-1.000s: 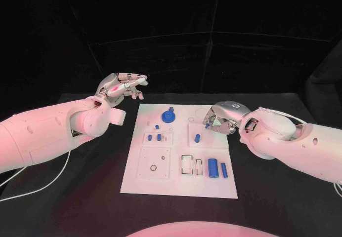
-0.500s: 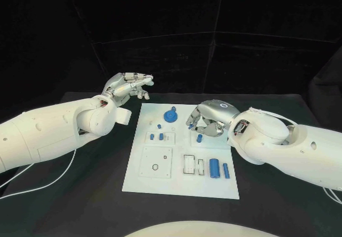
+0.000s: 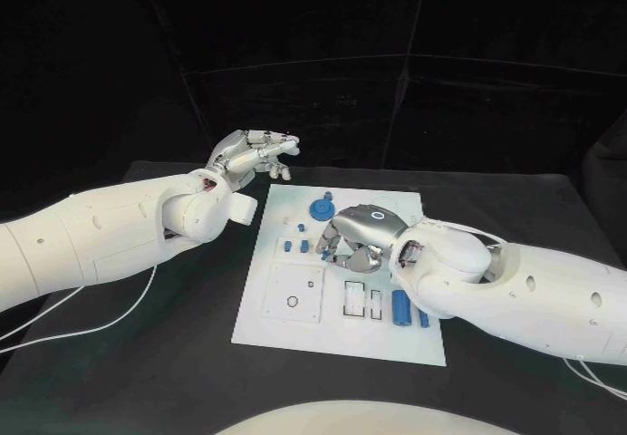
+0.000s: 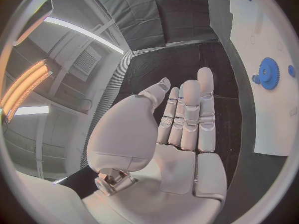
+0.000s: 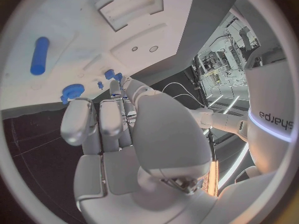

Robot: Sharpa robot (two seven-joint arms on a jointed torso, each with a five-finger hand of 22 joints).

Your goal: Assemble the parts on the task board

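Right hand (image 3: 355, 240) has swung left across the board (image 3: 294, 322) since the earlier frames and now hangs over its middle, just near of the gear (image 3: 318, 211). Camera shifted too, so the board itself likely hasn't moved. Left hand (image 3: 255, 152) barely changed: raised past the board's far-left corner, fingers loosely apart, holding nothing.

Right hand's fingers curl down toward the board; the right wrist view shows them bent, with a small blue part pinched between the thumb's tip and a fingertip.

Parts: gear at the board's far middle, two small pegs (image 3: 295, 244) left of the right hand, two long cylinders (image 3: 400, 311) at near right beside the empty rectangular slots (image 3: 352, 300). Board lies flat in the middle of the surface (image 3: 157, 362).

Step looks like carrying a small part across the board. To do it well: come straight down, keep the fingertips clear of the gear and the pegs next door, keep the part pinched, hold it upright while carrying it to its hole. Left hand could steady the board's edge.
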